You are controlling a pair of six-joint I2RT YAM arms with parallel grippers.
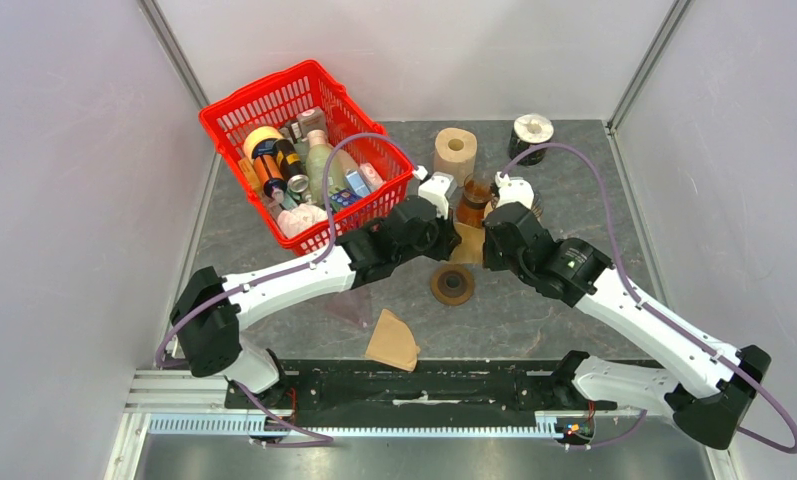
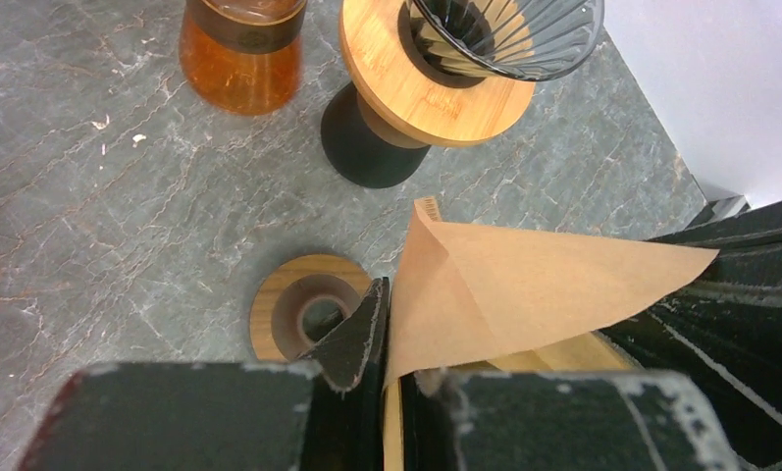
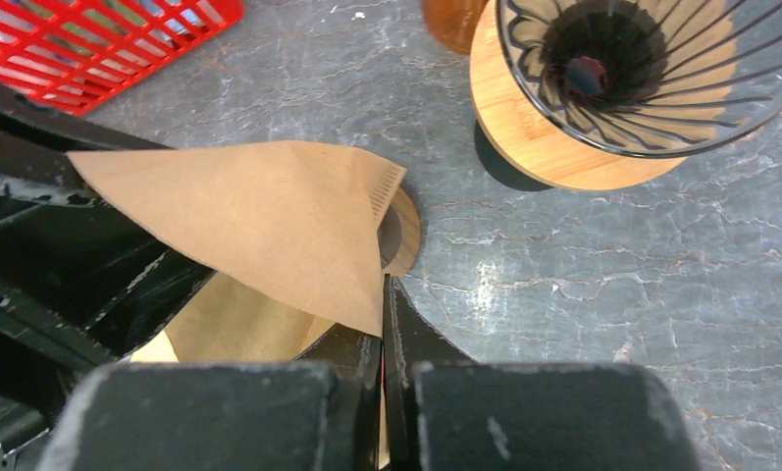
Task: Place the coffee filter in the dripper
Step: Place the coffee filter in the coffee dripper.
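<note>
Coffee filter point(image 2: 524, 285) spans both tools above the surface point(image 2: 122, 196): my left tool point(image 2: 394, 348) pinches one edge, my right tool point(image 3: 382, 334) clamps the opposite corner. Dripper point(image 3: 622, 69) stands just ahead, nearer the right tool by my reckoning.

From the top cam I can barely see the coffee filter point(image 1: 466, 243); both arms crowd over it mid-frame. Left wrist cam chops the amber jar point(image 2: 239, 59) and the dripper point(image 2: 436, 88) off at the top edge. Right wrist cam only catches a corner of the red basket point(image 3: 92, 39), upper left. The labels on the stuff inside it are too tiny to read from above.
</note>
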